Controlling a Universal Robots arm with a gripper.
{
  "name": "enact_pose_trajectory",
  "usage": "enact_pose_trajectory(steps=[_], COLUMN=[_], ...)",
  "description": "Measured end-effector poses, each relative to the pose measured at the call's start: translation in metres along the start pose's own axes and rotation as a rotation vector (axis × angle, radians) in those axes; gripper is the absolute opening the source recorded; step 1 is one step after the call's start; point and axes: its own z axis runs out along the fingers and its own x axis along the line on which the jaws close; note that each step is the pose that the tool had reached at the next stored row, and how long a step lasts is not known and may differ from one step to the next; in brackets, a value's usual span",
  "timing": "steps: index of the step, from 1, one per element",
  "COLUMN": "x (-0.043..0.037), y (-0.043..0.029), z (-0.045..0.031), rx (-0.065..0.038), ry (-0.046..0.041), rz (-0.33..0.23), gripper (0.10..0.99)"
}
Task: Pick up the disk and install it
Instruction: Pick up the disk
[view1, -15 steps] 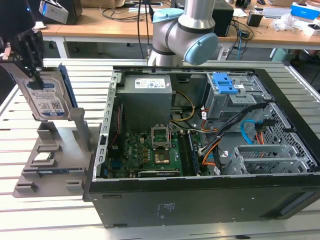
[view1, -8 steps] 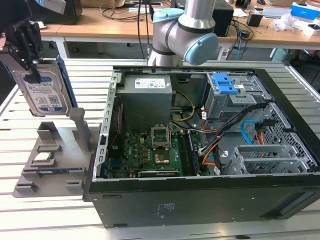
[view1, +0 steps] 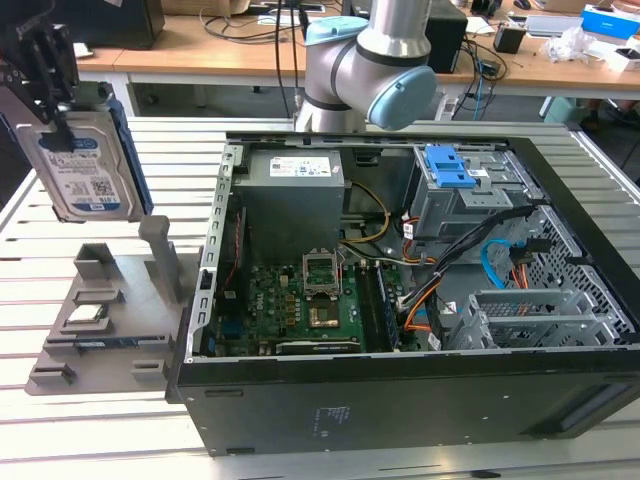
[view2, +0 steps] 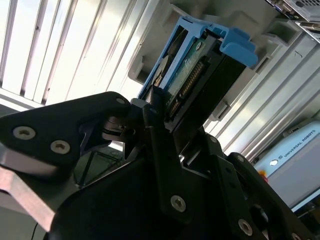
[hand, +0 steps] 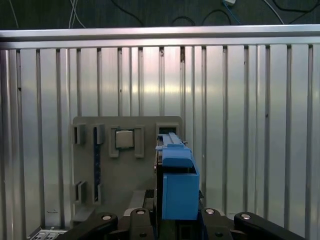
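The end effector (view1: 57, 130) is closed on the disk (view1: 85, 175), which is clamped at one end between the black fingers (view2: 155, 125). In both wrist views the blue carrier bracket (hand: 177, 190) is seen held between the two jaws. The disk is held on edge, slightly tilted, with its white-and-blue label facing the exterior camera. It is suspended above the grey holder (view1: 110, 320) at the exterior view's left, and no contact with the holder is seen. A small square chip (hand: 124, 139) is seated in a pocket of that holder. The holder rests on the slatted metal table (view1: 90, 430). Just beside it, toward the exterior view's right, an open computer case (view1: 400, 400) lies on the table with its board and cables exposed. A blue latch (view1: 450, 168) is noted inside the case. The arm (view1: 370, 70) stands behind the case.
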Motion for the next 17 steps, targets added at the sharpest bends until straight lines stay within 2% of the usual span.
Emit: enact_pose_trajectory(steps=[17], x=[0.0014], y=[-0.0009], z=[-0.0336], rx=[0.000], ry=[0.0000], rz=[0.000], gripper=[0.361])
